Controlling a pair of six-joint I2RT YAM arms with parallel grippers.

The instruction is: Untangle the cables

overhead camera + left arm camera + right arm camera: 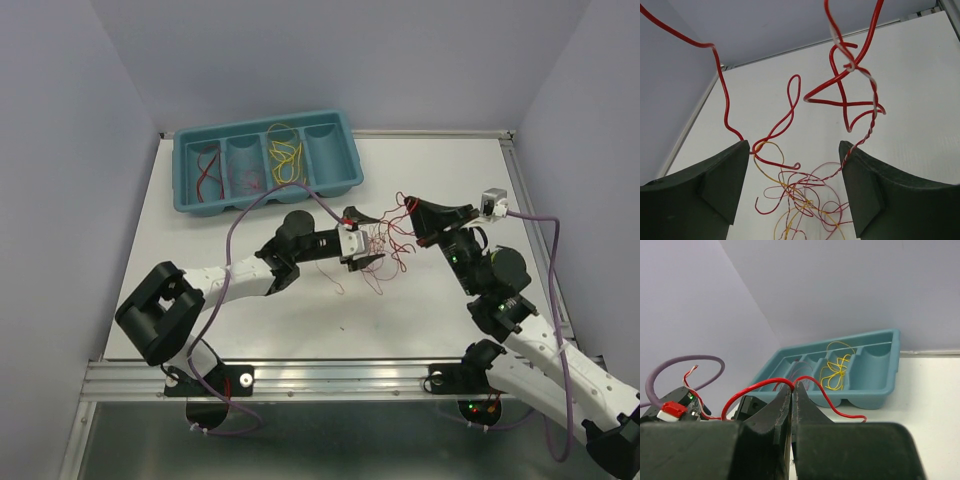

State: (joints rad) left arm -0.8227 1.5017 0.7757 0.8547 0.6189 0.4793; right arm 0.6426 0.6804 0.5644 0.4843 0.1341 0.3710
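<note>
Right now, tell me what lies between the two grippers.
Only the tangled cables: thin red, pink and yellow loops span from the open left gripper to the right gripper, which is shut on a red strand. The top view shows it.

No word, label, brand, number or sign can be read anywhere, neither on the blue tray (181, 172), nor on the table (430, 300), nor on the small red and white part (671, 411) (too blurred to tell)
</note>
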